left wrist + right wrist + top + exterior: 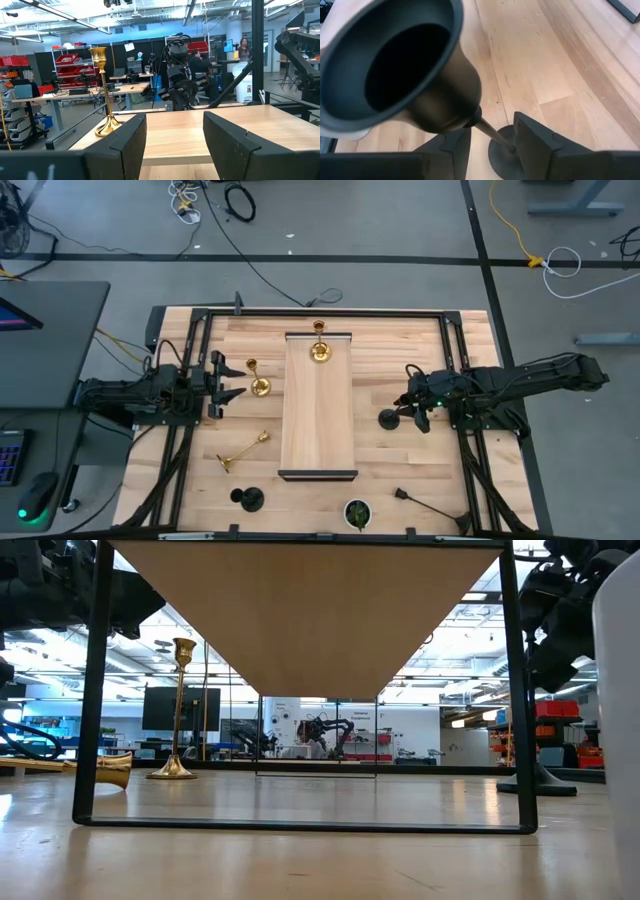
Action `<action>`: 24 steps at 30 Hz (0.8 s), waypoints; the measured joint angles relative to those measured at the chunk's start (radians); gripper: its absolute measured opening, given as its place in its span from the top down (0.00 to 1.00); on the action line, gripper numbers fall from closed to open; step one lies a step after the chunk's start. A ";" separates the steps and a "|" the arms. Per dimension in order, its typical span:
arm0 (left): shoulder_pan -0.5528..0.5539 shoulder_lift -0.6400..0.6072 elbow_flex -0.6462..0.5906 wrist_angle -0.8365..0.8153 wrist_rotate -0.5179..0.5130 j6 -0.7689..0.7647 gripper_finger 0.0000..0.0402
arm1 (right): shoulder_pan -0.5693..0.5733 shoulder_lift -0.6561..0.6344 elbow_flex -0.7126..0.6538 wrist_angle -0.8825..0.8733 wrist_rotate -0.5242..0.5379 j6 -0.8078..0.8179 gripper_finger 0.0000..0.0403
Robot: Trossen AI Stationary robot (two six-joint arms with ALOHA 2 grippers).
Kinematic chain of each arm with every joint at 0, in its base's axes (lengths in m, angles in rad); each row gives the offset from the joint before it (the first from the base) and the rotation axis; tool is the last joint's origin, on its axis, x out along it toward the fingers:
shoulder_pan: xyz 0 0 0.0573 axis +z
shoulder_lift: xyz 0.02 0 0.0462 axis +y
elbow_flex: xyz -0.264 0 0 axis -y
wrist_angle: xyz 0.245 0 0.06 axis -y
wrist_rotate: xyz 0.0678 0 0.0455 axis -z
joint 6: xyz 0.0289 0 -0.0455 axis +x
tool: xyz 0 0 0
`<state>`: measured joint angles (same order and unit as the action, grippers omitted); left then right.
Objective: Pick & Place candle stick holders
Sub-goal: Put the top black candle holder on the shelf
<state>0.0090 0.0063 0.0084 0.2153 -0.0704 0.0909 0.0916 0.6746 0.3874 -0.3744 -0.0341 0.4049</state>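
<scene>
A black candle stick holder (390, 418) stands on its round base right of the raised wooden tray (318, 420). My right gripper (413, 410) is open, one finger on either side of its thin stem (487, 131), below the cup (395, 65). My left gripper (230, 384) is open and empty, held level well above the table, just short of a standing gold holder (258, 384), which also shows in the left wrist view (104, 95). A second gold holder (320, 348) stands on the tray's far end. A third (243, 450) lies on its side. My right gripper's fingers (532, 137) stand on either side of the black holder's stem (487, 131), high up, well above the base (502, 152). The gap is much wider than the stem. I cannot tell whether a finger touches it. The holder stands on the table.
Another black holder (250, 499) stands near the front edge left of the tray, and one (430, 503) lies on its side at the front right. A white pot with a green plant (357, 514) stands at the front. A black frame (200, 320) borders the table.
</scene>
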 joint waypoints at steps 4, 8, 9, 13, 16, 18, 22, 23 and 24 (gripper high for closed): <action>0.000 0.000 0.000 0.000 0.000 0.000 0.51 | 0.000 0.000 0.000 0.001 0.000 0.000 0.64; 0.000 0.000 0.000 0.000 0.000 0.000 0.51 | 0.000 0.000 0.000 0.001 0.000 0.000 0.64; 0.000 0.000 0.000 0.000 0.000 0.000 0.51 | 0.000 0.000 0.000 0.001 0.000 0.000 0.64; 0.000 0.000 0.000 0.000 0.000 0.000 0.51 | 0.000 0.000 0.000 0.001 0.001 0.000 0.64; 0.000 0.000 0.000 0.000 0.000 0.000 0.51 | 0.000 0.000 0.000 0.001 0.001 0.000 0.64; 0.000 0.000 0.000 0.000 0.000 0.000 0.51 | 0.000 0.000 0.000 0.001 0.001 -0.003 0.65; 0.000 0.000 0.000 0.000 0.000 0.000 0.51 | 0.000 0.000 0.000 0.001 0.001 -0.003 0.70; 0.000 0.000 0.000 0.000 0.000 0.000 0.51 | 0.000 0.000 0.000 0.001 0.001 -0.003 0.72; 0.000 0.000 0.000 0.000 0.000 0.000 0.51 | 0.000 0.000 0.000 0.001 0.001 -0.003 0.75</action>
<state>0.0092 0.0063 0.0082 0.2153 -0.0705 0.0910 0.0914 0.6746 0.3875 -0.3733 -0.0334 0.4019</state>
